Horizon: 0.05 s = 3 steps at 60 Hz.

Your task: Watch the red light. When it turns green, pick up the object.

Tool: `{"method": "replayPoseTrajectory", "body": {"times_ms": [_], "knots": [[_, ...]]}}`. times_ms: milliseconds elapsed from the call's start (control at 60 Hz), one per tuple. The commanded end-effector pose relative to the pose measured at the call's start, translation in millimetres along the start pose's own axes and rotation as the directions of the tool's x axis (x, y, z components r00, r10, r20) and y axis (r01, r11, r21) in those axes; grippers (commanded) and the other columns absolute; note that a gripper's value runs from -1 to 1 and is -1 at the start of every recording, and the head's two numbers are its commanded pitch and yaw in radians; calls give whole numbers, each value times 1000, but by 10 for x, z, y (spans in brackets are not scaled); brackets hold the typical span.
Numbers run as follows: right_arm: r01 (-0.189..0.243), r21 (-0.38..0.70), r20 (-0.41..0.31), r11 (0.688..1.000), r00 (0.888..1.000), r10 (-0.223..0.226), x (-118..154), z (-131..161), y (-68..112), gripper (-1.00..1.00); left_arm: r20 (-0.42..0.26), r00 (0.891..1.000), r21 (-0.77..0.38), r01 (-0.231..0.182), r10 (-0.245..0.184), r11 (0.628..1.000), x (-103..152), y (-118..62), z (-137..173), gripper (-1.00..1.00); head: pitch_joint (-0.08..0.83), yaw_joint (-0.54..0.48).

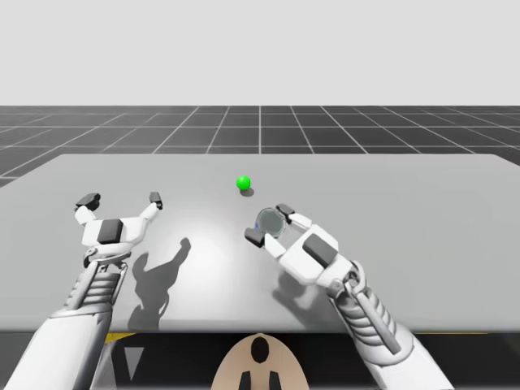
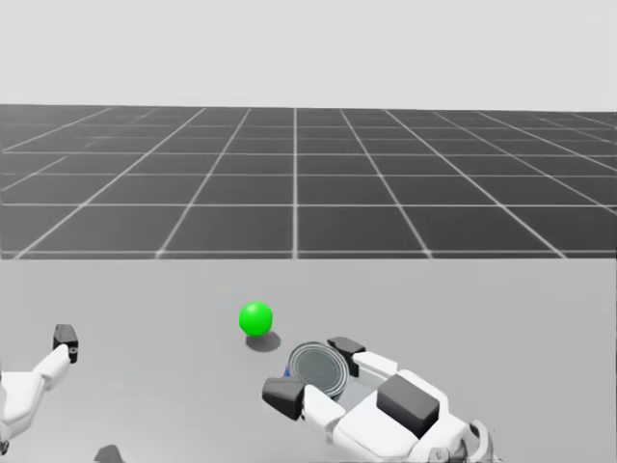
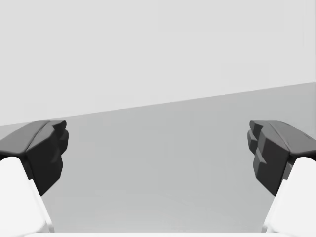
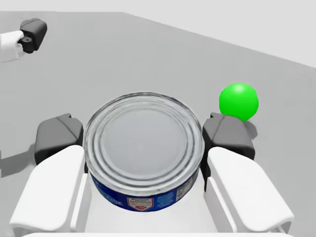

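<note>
The light is a small green ball (image 1: 243, 183) (image 2: 255, 318) resting on the grey table (image 1: 406, 187). Just in front of it sits a low round blue can (image 1: 269, 220) (image 2: 317, 368) with a ribbed silver lid. My right gripper (image 1: 270, 224) (image 2: 313, 371) holds the can; in the right wrist view the can (image 4: 143, 140) lies between the two dark pads, both pressed against its sides, with the green ball (image 4: 239, 100) just beyond the gripper (image 4: 143, 136). My left gripper (image 1: 122, 198) (image 3: 158, 148) stands wide open over bare table, well left of the can.
The table's far edge (image 1: 260, 154) runs behind the ball, with a dark gridded floor beyond. One fingertip of my left gripper (image 4: 32, 32) shows far off to the side in the right wrist view. Arm shadows (image 1: 154, 276) fall on the near tabletop.
</note>
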Motion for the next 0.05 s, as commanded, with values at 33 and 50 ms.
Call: {"method": "replayPoseTrajectory", "body": {"times_ms": [33, 50], "knots": [[-93, -143, 333, 985, 933, 136, 964, 181, -99, 1000, -2, 1000, -3, 1, -1, 1000, -4, -7, 2, -1000, 227, -34], [-94, -153, 352, 984, 925, 143, 1021, 203, -103, 1000, -2, 1000, -3, 1, -1, 1000, -4, -8, 3, -1000, 226, -35]]}}
